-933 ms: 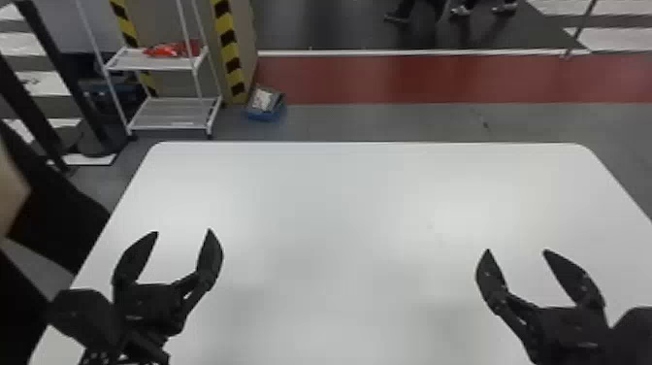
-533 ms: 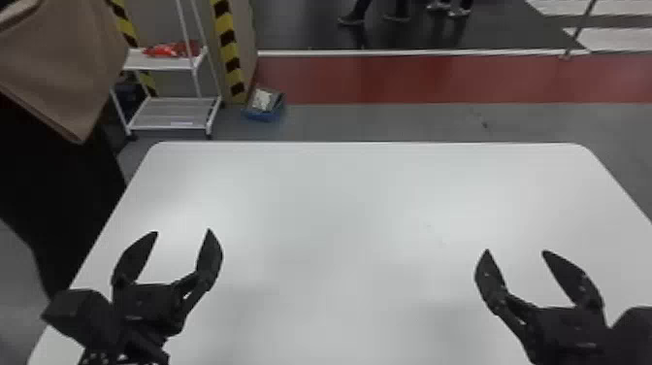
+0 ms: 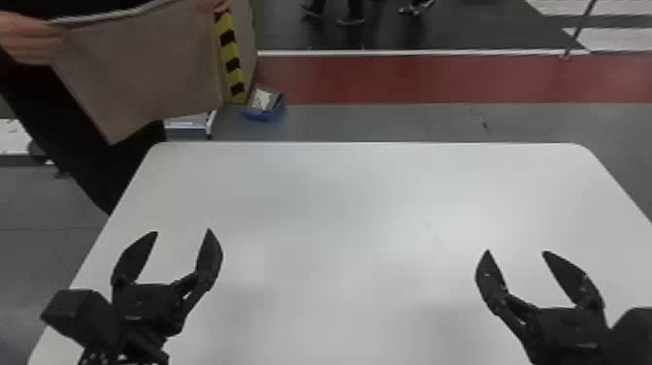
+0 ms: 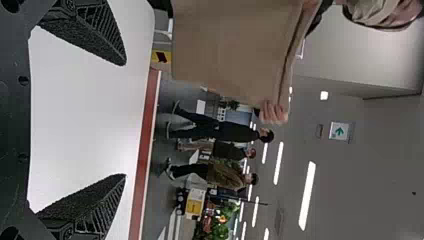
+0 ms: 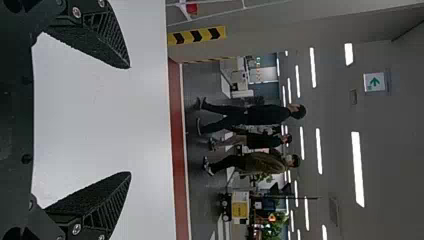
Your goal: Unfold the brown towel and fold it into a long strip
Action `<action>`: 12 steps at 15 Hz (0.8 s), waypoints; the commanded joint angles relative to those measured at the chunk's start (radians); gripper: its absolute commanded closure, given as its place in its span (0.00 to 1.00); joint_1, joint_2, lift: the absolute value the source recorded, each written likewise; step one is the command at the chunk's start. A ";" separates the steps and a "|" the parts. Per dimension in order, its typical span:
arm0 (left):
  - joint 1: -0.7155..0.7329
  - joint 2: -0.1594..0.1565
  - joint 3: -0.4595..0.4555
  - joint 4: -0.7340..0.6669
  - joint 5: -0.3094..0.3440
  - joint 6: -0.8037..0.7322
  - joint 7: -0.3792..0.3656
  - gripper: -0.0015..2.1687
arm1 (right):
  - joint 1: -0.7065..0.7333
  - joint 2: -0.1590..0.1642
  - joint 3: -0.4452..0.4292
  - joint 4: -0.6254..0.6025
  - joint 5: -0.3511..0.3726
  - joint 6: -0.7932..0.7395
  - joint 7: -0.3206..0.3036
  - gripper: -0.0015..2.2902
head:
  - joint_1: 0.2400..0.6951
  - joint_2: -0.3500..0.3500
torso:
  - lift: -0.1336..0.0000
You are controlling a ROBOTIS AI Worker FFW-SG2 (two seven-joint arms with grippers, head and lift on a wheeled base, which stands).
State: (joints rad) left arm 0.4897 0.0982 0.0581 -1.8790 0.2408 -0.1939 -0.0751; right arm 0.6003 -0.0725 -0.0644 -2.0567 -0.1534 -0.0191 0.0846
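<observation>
our left gripper [image 3: 183, 231] gapes wide over the white table [image 3: 339, 218] | our right gripper [image 3: 517, 251], spread just as wide, hovers there too | and here's the brown towel [image 3: 145, 68], hanging from a person's hands [image 3: 31, 40] near the table's far left corner!

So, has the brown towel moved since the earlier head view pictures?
Yes, toward the robot's right: in the head view, the brown towel hung well left of the blue box on the floor; now its edge appears nearer that box.
</observation>
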 commanded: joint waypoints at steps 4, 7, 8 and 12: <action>0.003 0.000 -0.001 -0.005 0.000 0.003 0.000 0.04 | 0.004 -0.003 0.000 -0.006 0.002 0.000 0.000 0.06 | 1.00 0.53 | 0.28; 0.003 0.000 -0.003 -0.005 0.000 0.006 0.000 0.04 | 0.009 -0.004 -0.002 -0.008 0.000 0.003 0.000 0.06 | 1.00 0.53 | 0.28; 0.003 0.002 -0.003 -0.006 0.000 0.006 0.000 0.04 | 0.009 -0.004 -0.002 -0.010 0.000 0.003 0.000 0.06 | 1.00 0.53 | 0.28; 0.003 0.002 -0.006 -0.009 0.000 0.009 0.002 0.04 | 0.010 -0.007 -0.002 -0.013 0.000 0.003 0.000 0.06 | 1.00 0.53 | 0.28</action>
State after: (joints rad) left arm 0.4923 0.0997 0.0523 -1.8881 0.2406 -0.1859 -0.0751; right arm 0.6105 -0.0783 -0.0660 -2.0684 -0.1534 -0.0160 0.0844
